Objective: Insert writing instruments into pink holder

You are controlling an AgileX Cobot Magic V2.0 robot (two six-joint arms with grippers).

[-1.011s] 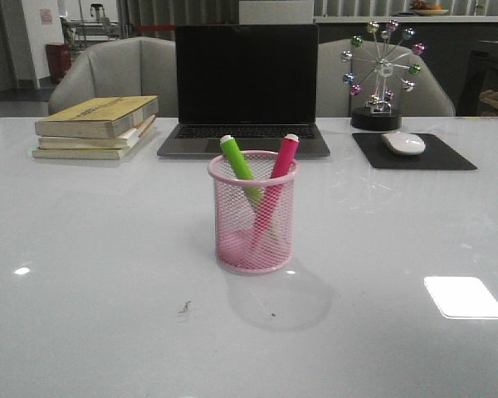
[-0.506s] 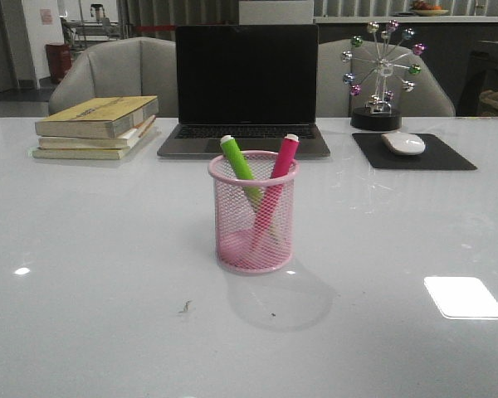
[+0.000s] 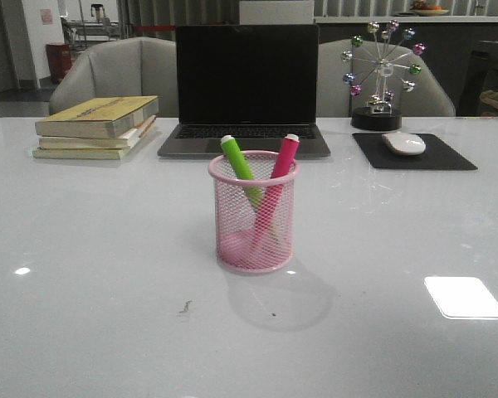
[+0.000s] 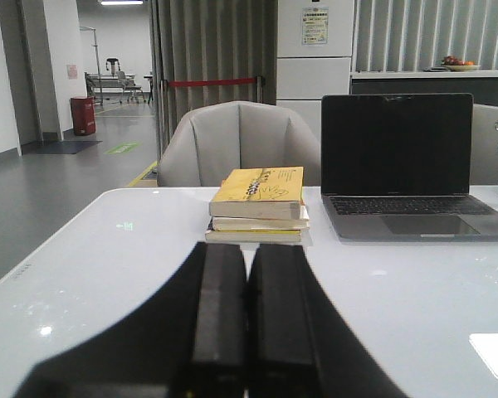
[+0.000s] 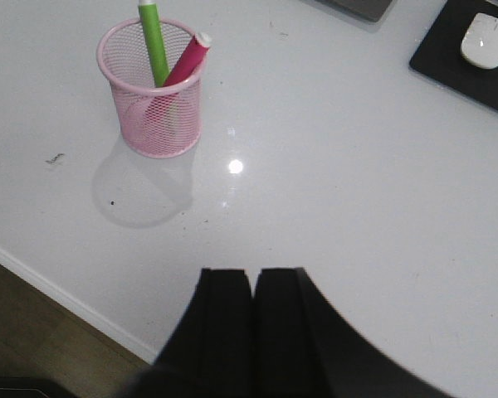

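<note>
White table point(image 3: 83, 249), pink mesh cup point(image 3: 255, 217) upright at its middle in front of a laptop point(image 3: 246, 87), green marker point(image 3: 239, 162) leaning left and pink marker point(image 3: 278, 178) leaning right inside, white ends up, crossing low, left gripper point(image 4: 247, 332) level above the table, fingers together, right gripper point(image 5: 251, 319) angled down, fingers together, both empty

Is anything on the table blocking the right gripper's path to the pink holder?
Nothing visible does. Bare table lies between the right gripper, shut and empty, and the pink holder, which already holds the green marker and pink marker.
</note>
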